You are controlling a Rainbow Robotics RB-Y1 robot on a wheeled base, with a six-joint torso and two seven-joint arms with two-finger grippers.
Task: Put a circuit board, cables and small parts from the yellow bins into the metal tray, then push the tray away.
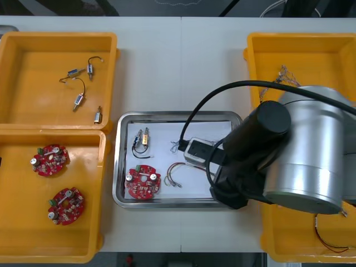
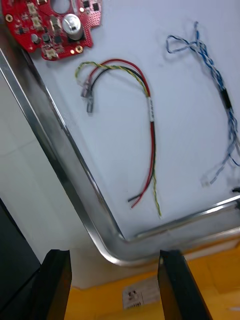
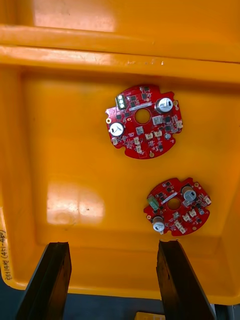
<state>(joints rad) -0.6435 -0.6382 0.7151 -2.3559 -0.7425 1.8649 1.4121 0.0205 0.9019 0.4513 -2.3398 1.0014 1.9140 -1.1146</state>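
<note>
The metal tray (image 1: 121, 167), white inside, lies mid-table. In it are a red circuit board (image 1: 143, 182), a red and yellow cable (image 1: 173, 173), two small metal parts (image 1: 144, 137) on black cables, and a blue and white cable (image 1: 178, 146) partly under my right arm (image 1: 295, 161). My right gripper (image 2: 116, 282) is open and empty just outside a tray corner (image 2: 112, 247). Beyond that rim lie the red and yellow cable (image 2: 150, 115), the blue and white cable (image 2: 220, 85) and the board (image 2: 55, 25). My left gripper (image 3: 112, 282) hangs open above two boards (image 3: 143, 121) (image 3: 176, 206).
The far-left yellow bin (image 1: 22, 72) holds several small metal parts. The near-left bin (image 1: 22, 222) holds two boards. Blue and white cables lie in the far-right bin (image 1: 311, 55), red and yellow cables in the near-right bin (image 1: 278, 245). Bare table separates tray and bins.
</note>
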